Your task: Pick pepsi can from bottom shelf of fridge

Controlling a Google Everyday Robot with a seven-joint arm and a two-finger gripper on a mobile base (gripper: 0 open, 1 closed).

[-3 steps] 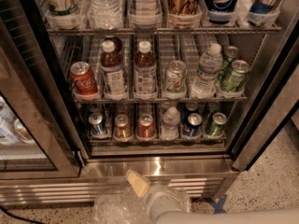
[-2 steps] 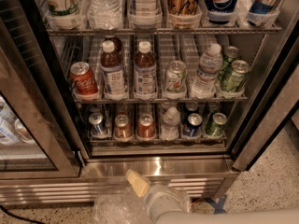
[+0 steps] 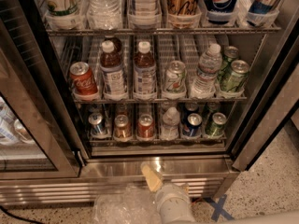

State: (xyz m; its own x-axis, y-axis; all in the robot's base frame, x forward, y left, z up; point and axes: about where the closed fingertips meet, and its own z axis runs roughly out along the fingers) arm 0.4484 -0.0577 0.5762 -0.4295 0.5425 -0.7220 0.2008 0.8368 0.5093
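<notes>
The fridge (image 3: 261, 101) stands open in front of me, with several wire racks. On the bottom shelf (image 3: 156, 139) stands a row of small cans. The pepsi can (image 3: 192, 124), dark navy with a silver top, is second from the right. It stands between a small clear water bottle (image 3: 169, 122) and a green can (image 3: 216, 124). Left of the bottle are a red can (image 3: 145, 125), a copper can (image 3: 122, 126) and a paler blue can (image 3: 97, 123). My gripper (image 3: 150, 175) is low at the bottom centre, in front of the fridge sill, below the shelf and left of the pepsi can, holding nothing.
The middle rack holds a Coke can (image 3: 83, 78), two brown tea bottles (image 3: 145, 71), a water bottle (image 3: 205, 69) and green cans (image 3: 233, 74). The open glass door (image 3: 28, 139) is at the left. A crumpled clear plastic mass (image 3: 121, 208) and a blue tape cross (image 3: 217, 210) lie on the floor.
</notes>
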